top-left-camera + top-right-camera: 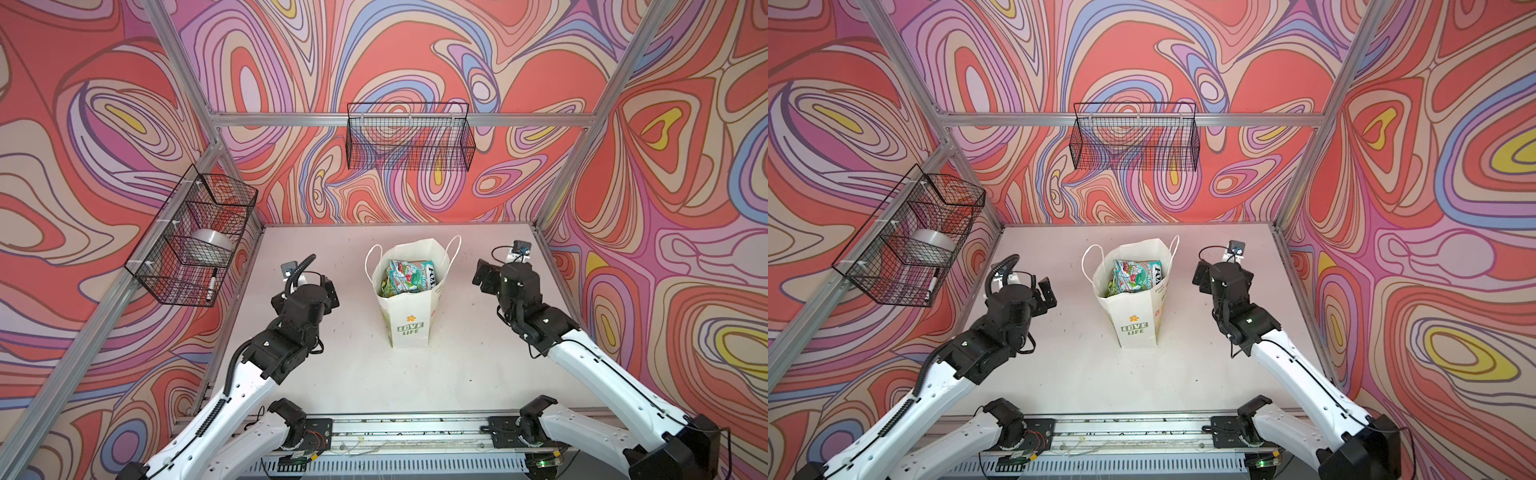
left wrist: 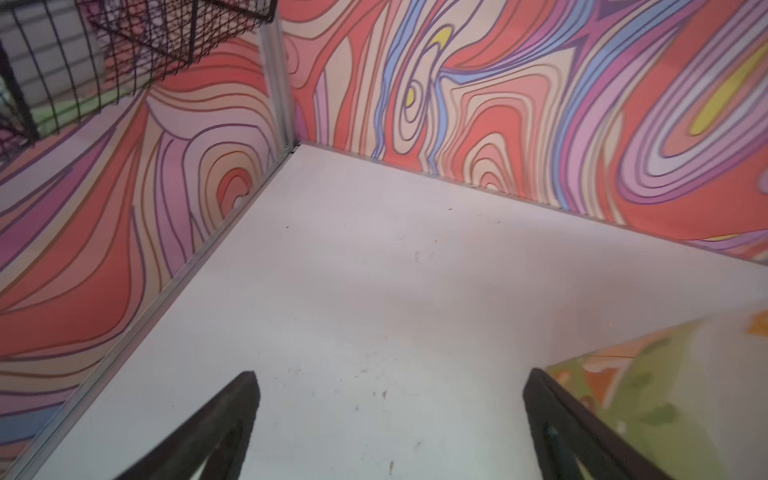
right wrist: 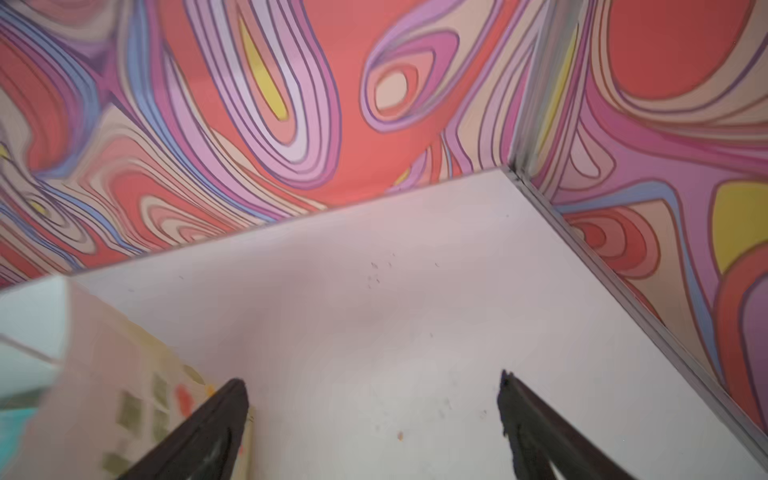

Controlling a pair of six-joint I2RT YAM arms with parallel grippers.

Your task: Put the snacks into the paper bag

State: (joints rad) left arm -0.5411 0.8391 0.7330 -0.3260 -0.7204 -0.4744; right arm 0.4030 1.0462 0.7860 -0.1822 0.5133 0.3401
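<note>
Front panel of paper bag [image 1: 409, 332] [image 1: 1136, 332], centre of frame in both top views: green "LOVE LIFE". Snack packet [image 1: 431, 274] at right of bag mouth: dark letters "FO", rest cut off. Other packet print too small to read.

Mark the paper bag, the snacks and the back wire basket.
paper bag [image 1: 409, 328]: a top view, printed front face
snacks [image 1: 409, 274]: a top view, topmost packet
back wire basket [image 1: 409, 149]: a top view, front mesh

A robot lab cell; aluminium frame [image 1: 291, 119], swirl-printed walls [image 1: 415, 50], white tabletop [image 1: 353, 374], wire baskets [image 1: 409, 137].
</note>
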